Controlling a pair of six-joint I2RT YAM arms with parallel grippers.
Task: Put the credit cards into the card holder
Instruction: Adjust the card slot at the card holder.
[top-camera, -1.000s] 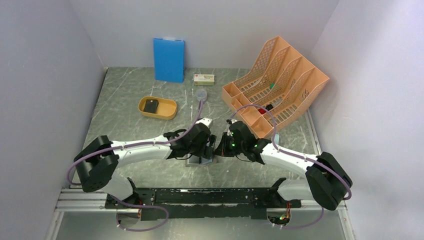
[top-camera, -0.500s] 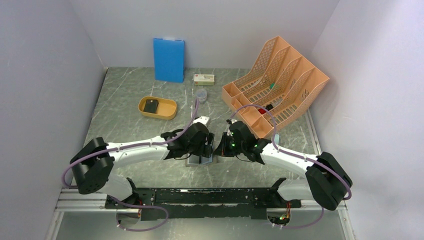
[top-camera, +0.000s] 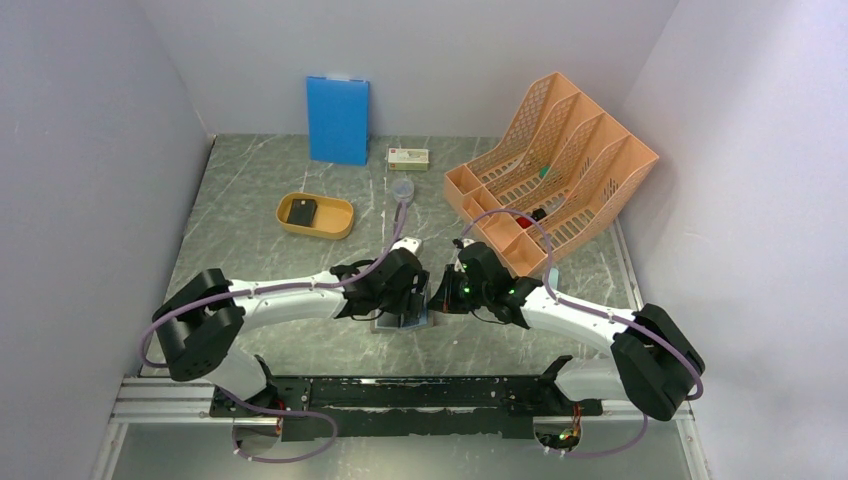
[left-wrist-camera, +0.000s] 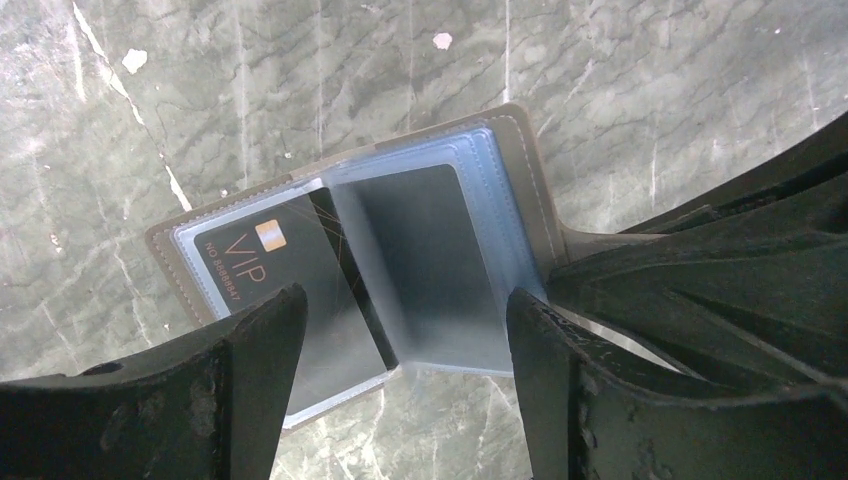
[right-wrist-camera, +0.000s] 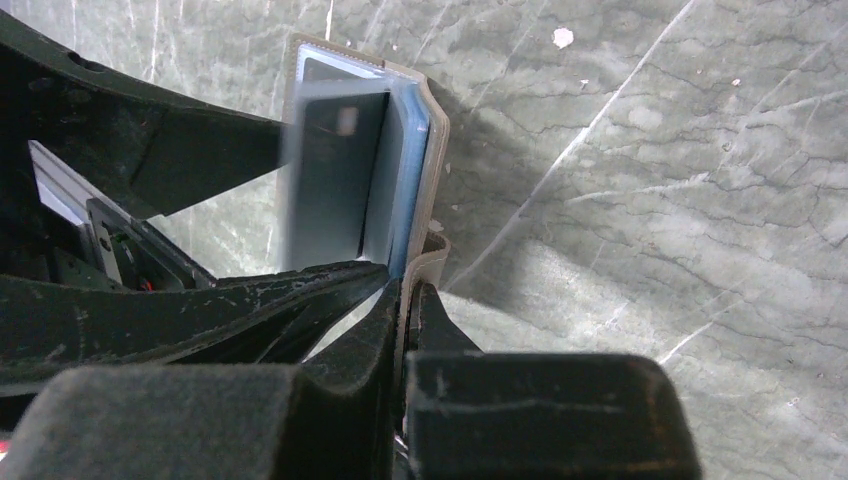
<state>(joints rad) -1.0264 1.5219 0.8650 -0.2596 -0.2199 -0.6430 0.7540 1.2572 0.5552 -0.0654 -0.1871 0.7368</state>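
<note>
Overhead, three plain pale walls (top-camera: 450, 60) box in one bench (top-camera: 250, 190) of grey-green marbled stone with white veins. Two white arms with black joints, the left arm (top-camera: 290, 298) and the right arm (top-camera: 575, 320), reach inward and meet near the front middle. One orange plastic file rack (top-camera: 560, 150) with mesh sides stands at the far right. One flat blue rectangular board (top-camera: 338, 120) leans upright against the back wall. One mustard-yellow oval tray (top-camera: 335, 225) sits left of centre. One card holder (left-wrist-camera: 430, 240), grey outside with pale silvery-blue translucent pockets, lies open on the bench under both wrists. One small white box (top-camera: 408, 157) with a red label and one small clear cup (top-camera: 402, 188) stand near the back. The left tool (left-wrist-camera: 405, 320) hangs over the holder with its two rough black fingers spread wide on either side of the fold, holding nothing. The right tool (right-wrist-camera: 405, 295) is pinched closed on the holder's right-hand edge, where that leaf stands raised. Two cards show plainly: one black credit card (left-wrist-camera: 270, 270) marked VIP sits in the left pocket, and a second dark card (top-camera: 302, 210) lies in the tray. A dark rectangle shows through the raised leaf; I cannot tell whether it is another card.
</note>
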